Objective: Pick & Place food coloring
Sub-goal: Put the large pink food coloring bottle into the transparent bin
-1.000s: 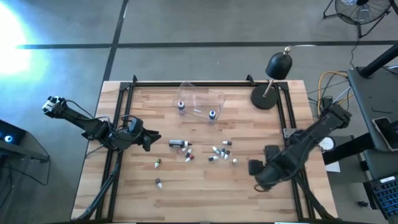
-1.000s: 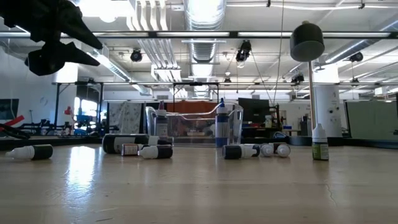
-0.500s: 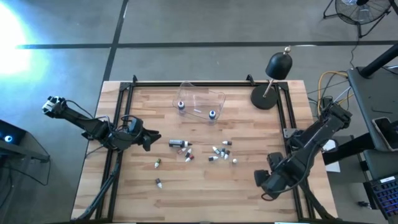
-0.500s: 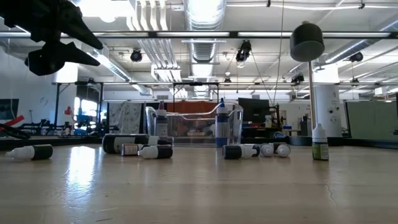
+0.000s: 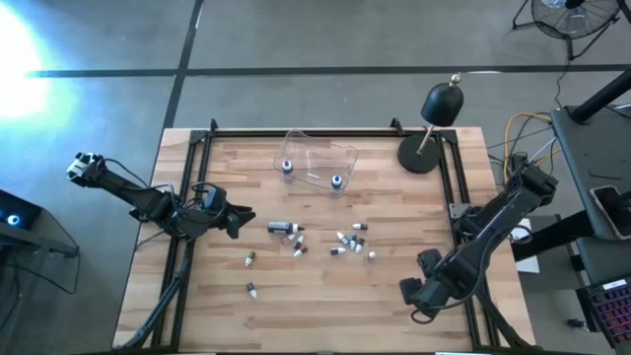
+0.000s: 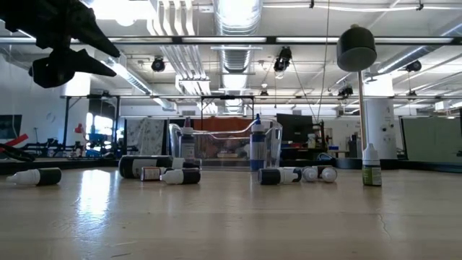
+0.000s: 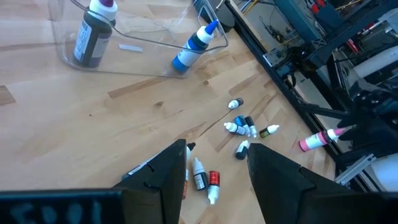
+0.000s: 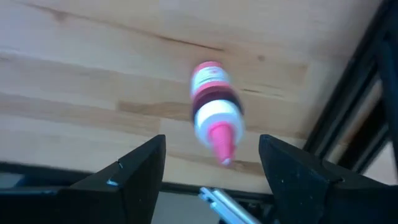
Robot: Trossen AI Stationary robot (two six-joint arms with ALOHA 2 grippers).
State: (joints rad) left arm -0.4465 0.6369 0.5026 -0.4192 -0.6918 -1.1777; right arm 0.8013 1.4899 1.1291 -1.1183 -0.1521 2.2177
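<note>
Two bottles in the tub, most still scattered

We count two bottles (image 5: 287, 167) standing in the clear tub (image 5: 317, 158) at the far side of the table (image 5: 325, 306); roughly ten more lie loose mid-table (image 5: 347, 243), so most of the job is left. Our right pincer (image 8: 211, 180) is open over the near right edge, a pink-capped bottle (image 8: 213, 107) standing free beyond its fingers. Our left pincer (image 7: 214, 165) waits open by the left edge, holding nothing.

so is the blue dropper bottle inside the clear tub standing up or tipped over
Standing: in the low view the blue dropper bottle is upright in the clear plastic tub, its pointed cap facing upward.
</note>
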